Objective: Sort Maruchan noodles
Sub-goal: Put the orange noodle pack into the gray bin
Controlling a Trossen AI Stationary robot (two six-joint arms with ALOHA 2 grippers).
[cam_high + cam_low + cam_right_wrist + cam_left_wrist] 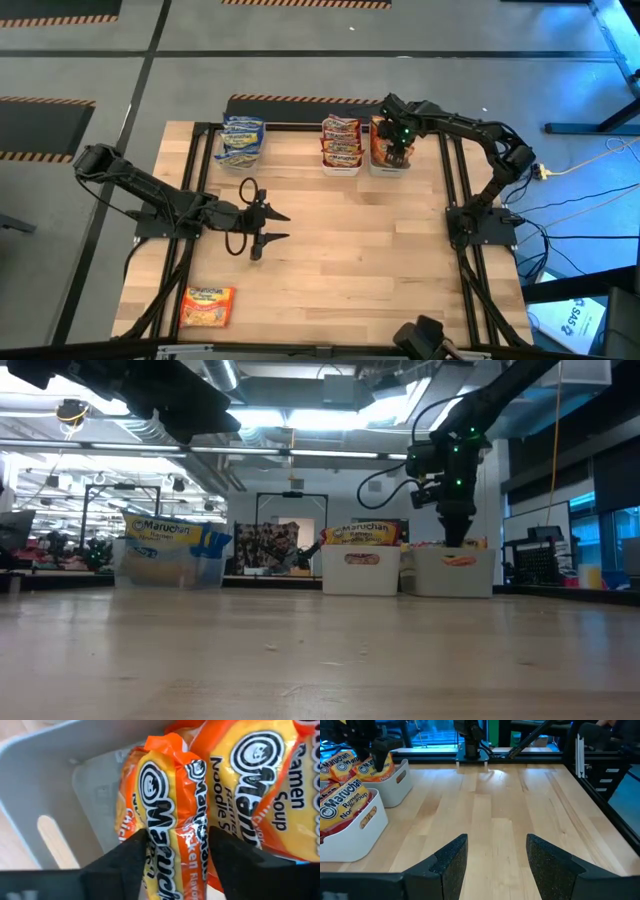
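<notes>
My right gripper point(398, 155) points down into the far right white bin point(50, 775). Its fingers stand on either side of an orange-yellow Maruchan packet point(170, 805) that stands on edge in the bin beside another orange packet point(260, 780). Red packets fill the middle bin point(341, 145), and blue-white ones fill the clear bin point(242, 140). One orange packet point(207, 305) lies flat on the table near the front left corner. My left gripper point(268, 226) hovers open over the table's left middle, with nothing between its fingers. My right gripper comes from above with its fingers point(130, 860) across the orange packet's upper edge point(172, 845). The packet fills the gap between them, and I cannot tell whether the fingers touch it. The packet stands on edge inside the bin.
The three bins stand in a row along the table's far edge. The wooden table top point(350, 250) between the arms is bare wood. A black frame point(455, 270) runs along the table's sides.
</notes>
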